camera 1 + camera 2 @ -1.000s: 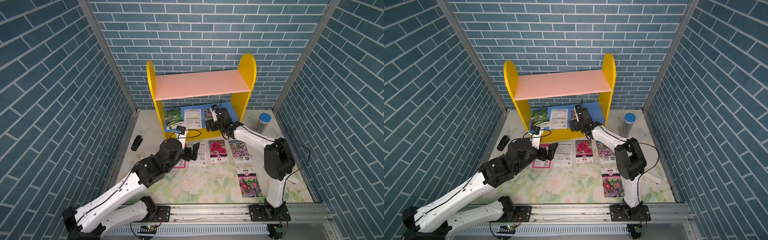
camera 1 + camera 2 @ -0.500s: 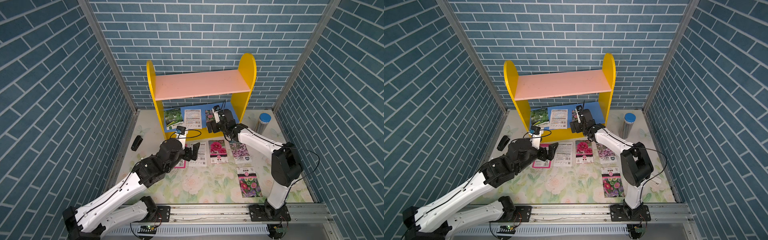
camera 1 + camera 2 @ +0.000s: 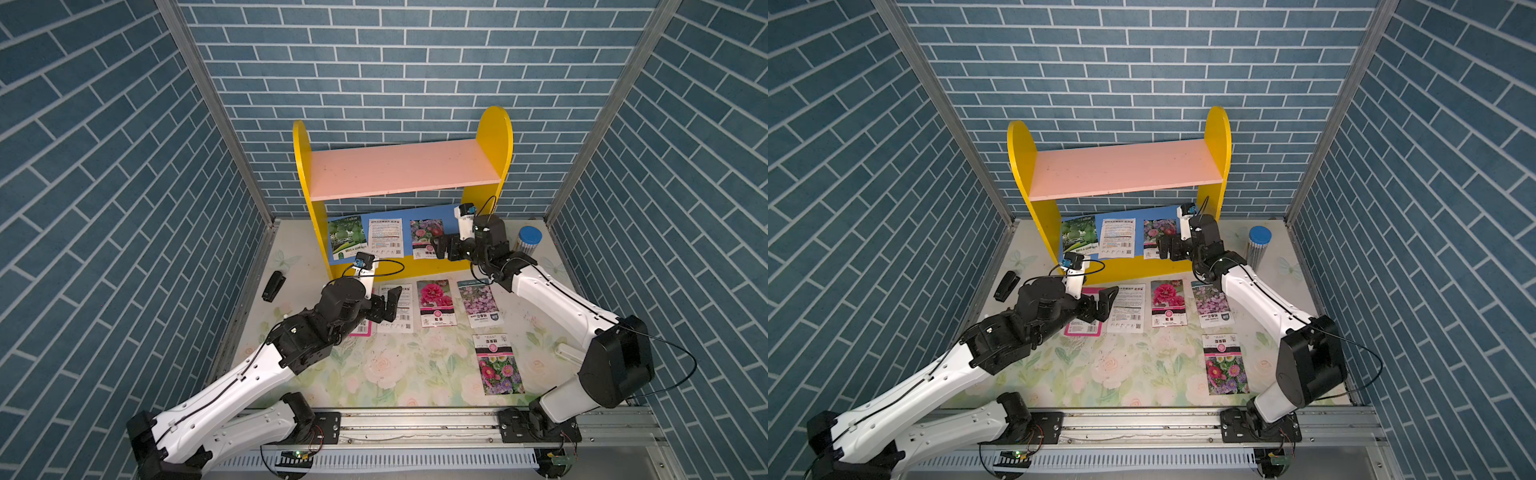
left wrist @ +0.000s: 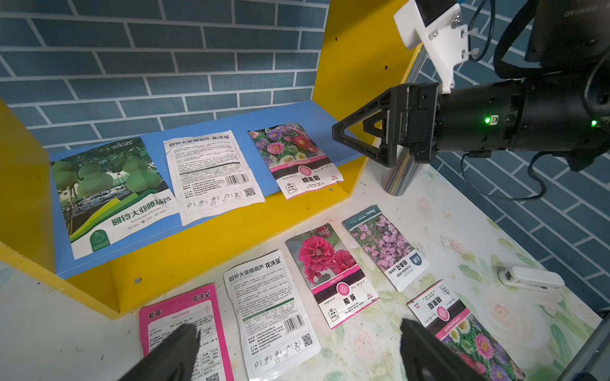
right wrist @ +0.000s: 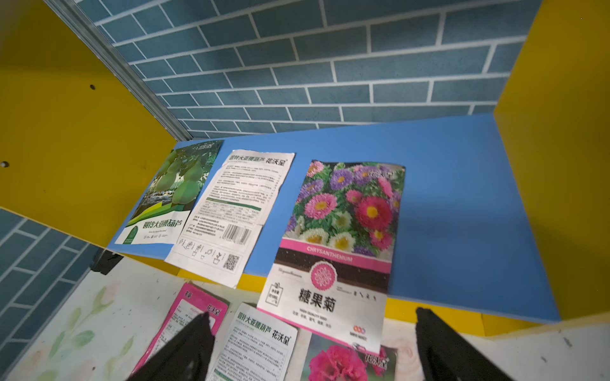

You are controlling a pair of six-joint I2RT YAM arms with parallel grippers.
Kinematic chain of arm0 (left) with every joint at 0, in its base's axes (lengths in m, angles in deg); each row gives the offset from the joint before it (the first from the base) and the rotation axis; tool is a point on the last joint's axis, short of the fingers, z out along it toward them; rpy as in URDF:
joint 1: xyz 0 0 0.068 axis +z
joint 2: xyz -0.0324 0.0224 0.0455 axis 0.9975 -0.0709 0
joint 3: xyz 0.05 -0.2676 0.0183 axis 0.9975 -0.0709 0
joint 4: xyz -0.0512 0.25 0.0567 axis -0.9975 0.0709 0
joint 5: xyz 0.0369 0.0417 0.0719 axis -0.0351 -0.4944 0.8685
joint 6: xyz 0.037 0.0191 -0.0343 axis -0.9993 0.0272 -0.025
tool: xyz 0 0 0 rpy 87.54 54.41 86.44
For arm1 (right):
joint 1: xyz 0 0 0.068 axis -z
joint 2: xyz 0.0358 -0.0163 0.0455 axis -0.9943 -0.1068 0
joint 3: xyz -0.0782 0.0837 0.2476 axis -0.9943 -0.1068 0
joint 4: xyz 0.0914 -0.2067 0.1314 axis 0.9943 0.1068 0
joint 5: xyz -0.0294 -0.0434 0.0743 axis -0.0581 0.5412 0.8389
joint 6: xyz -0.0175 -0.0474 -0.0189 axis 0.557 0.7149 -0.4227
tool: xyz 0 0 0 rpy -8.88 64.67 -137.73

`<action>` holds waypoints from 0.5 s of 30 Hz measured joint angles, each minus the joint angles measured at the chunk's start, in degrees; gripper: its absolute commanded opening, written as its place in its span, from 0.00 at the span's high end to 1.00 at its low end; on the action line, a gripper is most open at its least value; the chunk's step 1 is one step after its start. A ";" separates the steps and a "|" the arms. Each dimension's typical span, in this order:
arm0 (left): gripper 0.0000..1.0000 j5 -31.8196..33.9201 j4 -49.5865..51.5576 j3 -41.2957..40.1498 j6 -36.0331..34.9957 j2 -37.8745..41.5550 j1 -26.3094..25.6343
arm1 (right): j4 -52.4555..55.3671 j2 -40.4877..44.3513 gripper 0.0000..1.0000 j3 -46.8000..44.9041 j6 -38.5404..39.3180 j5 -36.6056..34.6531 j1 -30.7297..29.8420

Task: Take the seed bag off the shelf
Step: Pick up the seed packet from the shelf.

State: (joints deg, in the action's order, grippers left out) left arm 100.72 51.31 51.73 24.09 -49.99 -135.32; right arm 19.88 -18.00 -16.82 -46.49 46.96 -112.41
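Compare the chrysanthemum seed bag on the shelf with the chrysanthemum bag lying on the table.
Place: the shelf bag lies on the blue lower board, label end overhanging its front edge; the table bag lies wholly on the floral mat. Direction: the shelf bag's flower picture points to the back wall, the table bag's toward the front rail. Shared: the same chrysanthemum print, face up.

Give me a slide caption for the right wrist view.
Open right gripper facing the chrysanthemum seed bag, which overhangs the blue lower shelf board.

Three seed bags (image 3: 386, 237) lie on the shelf (image 3: 399, 166).
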 measured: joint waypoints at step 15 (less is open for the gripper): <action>0.00 -3.50 -1.01 0.00 -1.09 0.15 0.02 | -7.06 -1.36 0.11 -8.94 -8.09 13.66 5.79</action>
State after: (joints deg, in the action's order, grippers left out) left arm 97.22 50.30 51.73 22.99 -49.84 -135.30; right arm 12.82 -19.35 -25.76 -54.58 60.62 -106.61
